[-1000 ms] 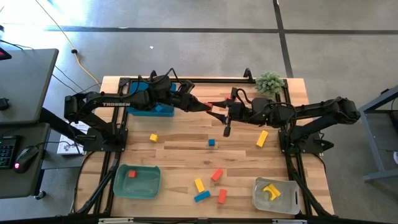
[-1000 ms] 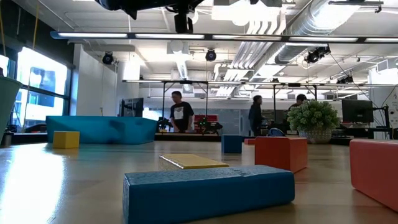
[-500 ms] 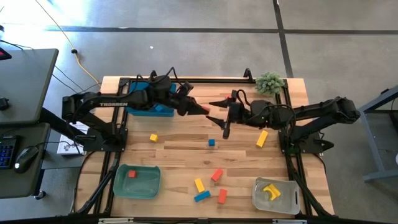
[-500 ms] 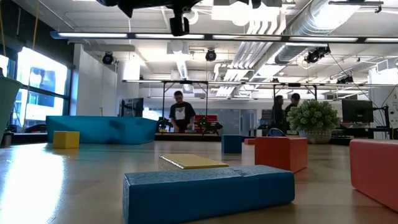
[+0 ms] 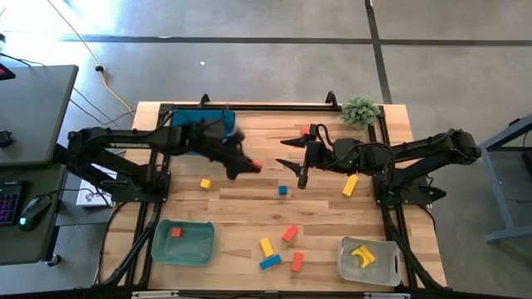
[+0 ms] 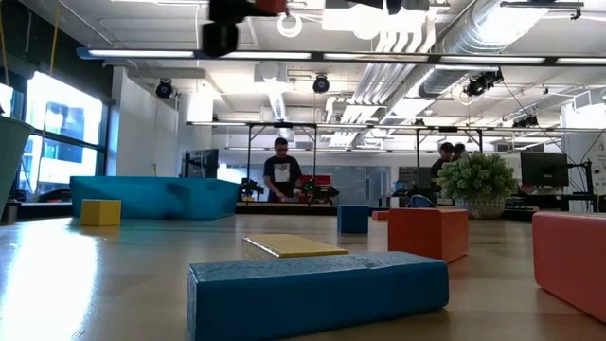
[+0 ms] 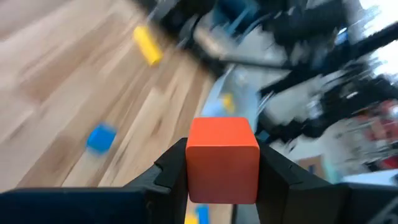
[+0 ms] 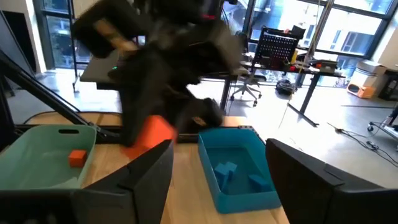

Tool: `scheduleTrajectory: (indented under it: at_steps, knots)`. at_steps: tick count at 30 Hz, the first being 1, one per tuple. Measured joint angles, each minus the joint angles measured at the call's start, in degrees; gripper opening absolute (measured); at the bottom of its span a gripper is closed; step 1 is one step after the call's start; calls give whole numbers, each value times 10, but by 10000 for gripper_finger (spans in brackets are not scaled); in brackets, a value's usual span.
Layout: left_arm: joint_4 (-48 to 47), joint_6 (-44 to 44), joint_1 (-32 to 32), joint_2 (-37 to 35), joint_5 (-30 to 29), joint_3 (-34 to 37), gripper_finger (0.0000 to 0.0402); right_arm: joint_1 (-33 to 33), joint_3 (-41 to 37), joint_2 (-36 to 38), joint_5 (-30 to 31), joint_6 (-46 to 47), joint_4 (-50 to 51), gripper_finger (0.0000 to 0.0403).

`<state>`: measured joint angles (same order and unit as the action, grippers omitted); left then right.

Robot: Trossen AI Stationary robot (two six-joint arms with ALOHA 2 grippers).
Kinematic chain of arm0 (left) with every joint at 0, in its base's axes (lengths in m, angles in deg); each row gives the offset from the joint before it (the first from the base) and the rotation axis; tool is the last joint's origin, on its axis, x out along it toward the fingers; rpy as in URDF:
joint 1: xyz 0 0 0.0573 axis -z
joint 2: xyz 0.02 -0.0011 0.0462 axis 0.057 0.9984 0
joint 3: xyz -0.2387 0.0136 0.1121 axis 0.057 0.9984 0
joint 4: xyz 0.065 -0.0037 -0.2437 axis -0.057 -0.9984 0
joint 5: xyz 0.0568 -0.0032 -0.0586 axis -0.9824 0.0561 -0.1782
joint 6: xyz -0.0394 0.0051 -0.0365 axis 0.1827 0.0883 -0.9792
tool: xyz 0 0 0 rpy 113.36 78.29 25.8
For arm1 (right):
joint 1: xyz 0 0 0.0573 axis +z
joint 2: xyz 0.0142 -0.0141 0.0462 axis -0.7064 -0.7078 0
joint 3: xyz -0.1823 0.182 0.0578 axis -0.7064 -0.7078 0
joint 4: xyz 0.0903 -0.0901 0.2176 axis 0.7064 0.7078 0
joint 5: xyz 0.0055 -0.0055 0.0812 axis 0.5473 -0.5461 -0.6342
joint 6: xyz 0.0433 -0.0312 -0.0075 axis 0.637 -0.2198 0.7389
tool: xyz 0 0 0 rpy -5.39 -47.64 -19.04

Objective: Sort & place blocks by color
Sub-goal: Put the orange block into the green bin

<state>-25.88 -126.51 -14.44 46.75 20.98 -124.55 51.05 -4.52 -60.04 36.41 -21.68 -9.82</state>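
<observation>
The left end effector (image 5: 249, 167) is clamped on a red-orange cube block (image 7: 222, 159), held above the table's middle, toward the far edge. In the left wrist view the cube sits squarely between the two dark fingers (image 7: 171, 171); the surroundings there are smeared, but a small blue cube (image 7: 100, 138) and a yellow bar (image 7: 145, 45) can be made out. The right end effector (image 5: 293, 153) hovers just beside it with its fingers spread apart and nothing between them. On the wooden table (image 5: 241, 203) other blocks lie loose near the front edge. A blue bin (image 8: 236, 167) at the far edge is partly hidden by the left arm in the high view. A green bin (image 5: 183, 242) at the front left corner holds one red piece; a clear bin (image 5: 368, 261) at the front right corner holds yellow ones. No writing can be read.
</observation>
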Motion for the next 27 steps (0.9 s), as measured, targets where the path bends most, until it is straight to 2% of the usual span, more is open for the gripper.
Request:
scheduleTrajectory:
  at_steps: [5,13,22,27]
  knots:
    - [-132,-6,75,-37,-99,0,107,-2,0,0,0,-1,5,242]
    - [-319,-117,214,-70,-204,0,107,-23,0,0,-2,45,7,242]
    - [-476,-207,352,-64,-215,1,107,-57,0,0,-2,152,36,243]
    - [-508,-229,410,-53,-196,1,108,-69,0,0,-4,215,88,243]
